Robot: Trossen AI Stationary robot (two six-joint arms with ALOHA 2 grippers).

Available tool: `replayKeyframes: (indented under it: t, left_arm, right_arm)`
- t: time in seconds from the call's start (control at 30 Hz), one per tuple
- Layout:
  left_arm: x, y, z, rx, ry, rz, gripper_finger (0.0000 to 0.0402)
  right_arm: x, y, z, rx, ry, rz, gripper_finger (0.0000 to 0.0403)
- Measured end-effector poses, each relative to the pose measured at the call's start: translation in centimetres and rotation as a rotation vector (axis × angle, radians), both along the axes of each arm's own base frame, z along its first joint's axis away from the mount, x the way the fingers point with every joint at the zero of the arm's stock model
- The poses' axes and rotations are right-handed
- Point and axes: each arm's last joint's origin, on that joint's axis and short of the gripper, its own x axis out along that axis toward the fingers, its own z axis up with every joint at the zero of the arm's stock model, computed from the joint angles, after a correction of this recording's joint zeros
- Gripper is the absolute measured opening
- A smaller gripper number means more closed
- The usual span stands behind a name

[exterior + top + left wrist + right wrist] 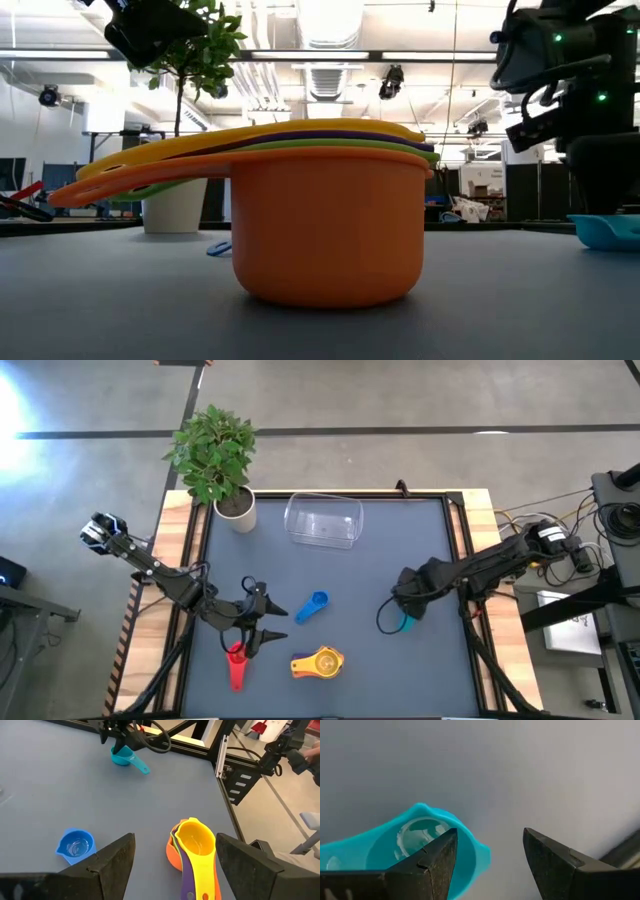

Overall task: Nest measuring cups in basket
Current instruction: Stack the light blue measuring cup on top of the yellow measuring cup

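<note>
So right gripper (487, 862) hangs half open right over the teal cup (415, 850) | cup sits on the mat, well apart from the basket (322, 520) | tip: straddle the rim wall squarely before pinching | left gripper (172, 865) open too, above the nested stack (192, 852)

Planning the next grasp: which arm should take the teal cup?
Right. The right gripper hangs open directly over the teal cup, while the left gripper sits across the table near the red cup.

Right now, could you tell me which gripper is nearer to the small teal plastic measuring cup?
Right. The right gripper hangs open directly over the small teal plastic measuring cup, while the left gripper is across the table beside the red cup.
</note>
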Motion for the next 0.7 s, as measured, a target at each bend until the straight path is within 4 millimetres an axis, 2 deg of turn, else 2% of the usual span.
replayKeyframes:
  t: [0.27, 0.7]
  left_arm:
    - [0.0, 0.0, 0.0, 0.0, 0.0, 0.0, 0.026]
    - [0.01, 0.0, 0.01, 0.0, -0.002, 0.001, 0.026]
  right_arm:
    - [0.36, 0.08, -0.48, 0.006, 0.027, 0.116, 0.0215]
    - [0.7, 0.18, -0.68, 0.012, 0.017, 0.178, 0.021]
